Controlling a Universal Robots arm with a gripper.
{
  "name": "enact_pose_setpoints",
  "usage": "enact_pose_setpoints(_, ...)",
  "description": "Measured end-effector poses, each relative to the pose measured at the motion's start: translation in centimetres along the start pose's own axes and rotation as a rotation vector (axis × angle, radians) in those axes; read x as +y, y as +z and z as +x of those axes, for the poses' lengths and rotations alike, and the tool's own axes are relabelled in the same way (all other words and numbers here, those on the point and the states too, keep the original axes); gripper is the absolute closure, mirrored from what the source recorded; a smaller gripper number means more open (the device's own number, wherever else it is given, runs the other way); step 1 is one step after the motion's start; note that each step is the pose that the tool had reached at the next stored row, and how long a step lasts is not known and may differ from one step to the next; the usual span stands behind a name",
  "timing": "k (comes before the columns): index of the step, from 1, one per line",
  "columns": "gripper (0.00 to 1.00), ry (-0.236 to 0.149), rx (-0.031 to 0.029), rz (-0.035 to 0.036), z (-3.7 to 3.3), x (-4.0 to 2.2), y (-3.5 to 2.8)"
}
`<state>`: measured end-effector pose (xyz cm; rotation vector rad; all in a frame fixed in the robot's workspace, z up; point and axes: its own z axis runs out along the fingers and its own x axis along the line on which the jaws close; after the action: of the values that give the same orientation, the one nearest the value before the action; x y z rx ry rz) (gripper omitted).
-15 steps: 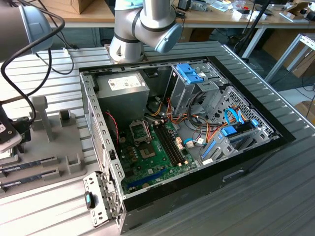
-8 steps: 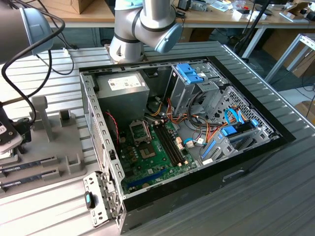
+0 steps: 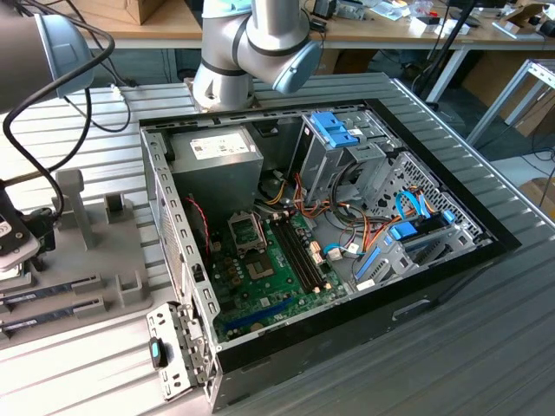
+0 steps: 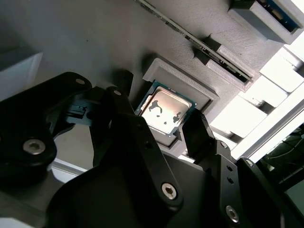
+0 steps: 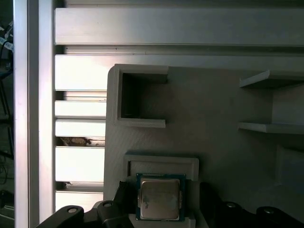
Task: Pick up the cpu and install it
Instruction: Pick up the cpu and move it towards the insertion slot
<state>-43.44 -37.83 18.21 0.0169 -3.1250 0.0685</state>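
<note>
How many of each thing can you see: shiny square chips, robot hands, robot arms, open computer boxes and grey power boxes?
cpu: 1
hand: 1
robot arm: 1
computer case: 1
power supply: 1
Total: 5

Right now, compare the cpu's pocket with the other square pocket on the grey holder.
The cpu's pocket holds the cpu; the other pocket is empty. The cpu's pocket has a low pale frame; the other pocket has a dark shadowed wall. Both are squarish parts of one grey holder.
</note>
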Motion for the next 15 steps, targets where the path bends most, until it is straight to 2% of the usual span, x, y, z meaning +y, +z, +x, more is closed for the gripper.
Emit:
enact_pose_setpoints(4,0.31,0.000,-0.0002,0.0000,0.00,-0.01,-0.33)
enact_pose_setpoints(8,0.31,0.000,0.0002,0.0001,0.26,-0.02,-0.36)
enact_pose_setpoints(15,0.31,0.000,0.0000,0.0022,0.26,0.28,-0.37)
